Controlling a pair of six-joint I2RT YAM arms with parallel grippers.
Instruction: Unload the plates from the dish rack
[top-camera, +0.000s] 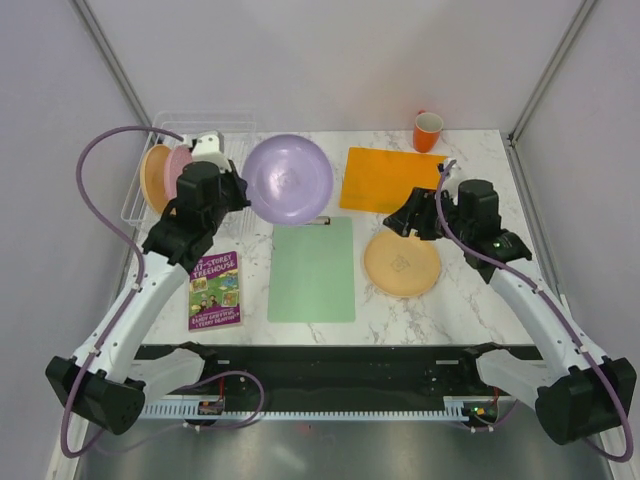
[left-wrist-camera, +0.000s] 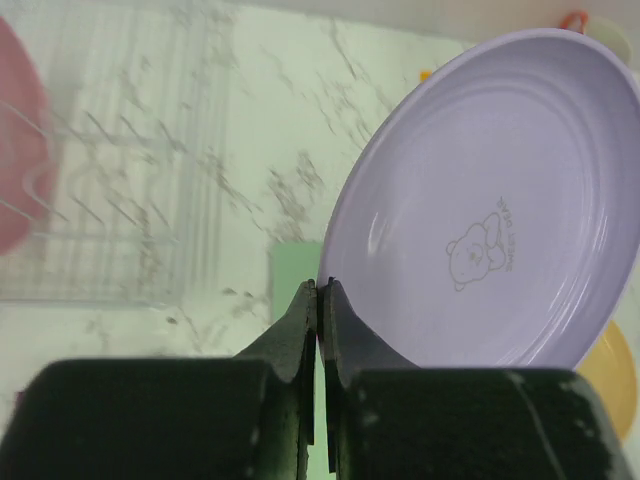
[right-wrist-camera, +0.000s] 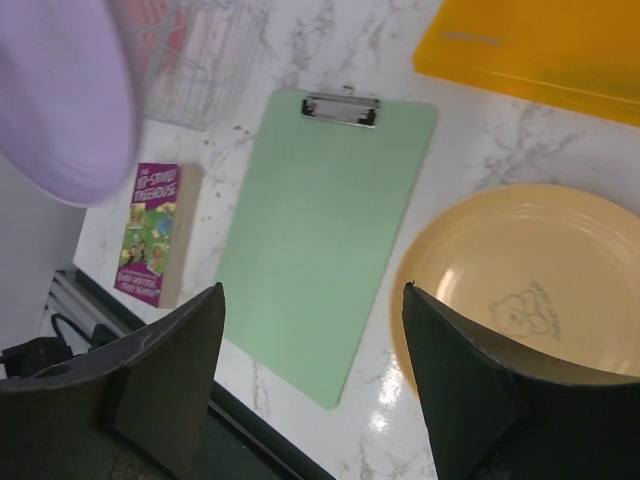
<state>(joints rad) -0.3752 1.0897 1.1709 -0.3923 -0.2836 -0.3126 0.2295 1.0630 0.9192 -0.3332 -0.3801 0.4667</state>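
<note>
"Left arm?"
"Stretched forward. My left gripper (left-wrist-camera: 320, 300) is clamped on the near rim of the purple plate (left-wrist-camera: 490, 200), which tilts up beside the dish rack (left-wrist-camera: 120, 230)."
"Right?"
"My right gripper (right-wrist-camera: 315, 340) hangs with its fingers spread, and the yellow plate (right-wrist-camera: 520, 290) lies flat just below."

Pink plate (left-wrist-camera: 15, 130) blurred, edge-cropped

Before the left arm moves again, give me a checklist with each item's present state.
1. Grip: left fingers shut on lilac plate rim: ok.
2. Lilac plate out of dish rack: ok.
3. The right fingers open, empty: ok.
4. Yellow plate flat on table: ok.
5. Rack emptied: not ok; pink plate and orange plate stand inside.
6. Table under lilac plate free: cannot tell, hidden.
</note>
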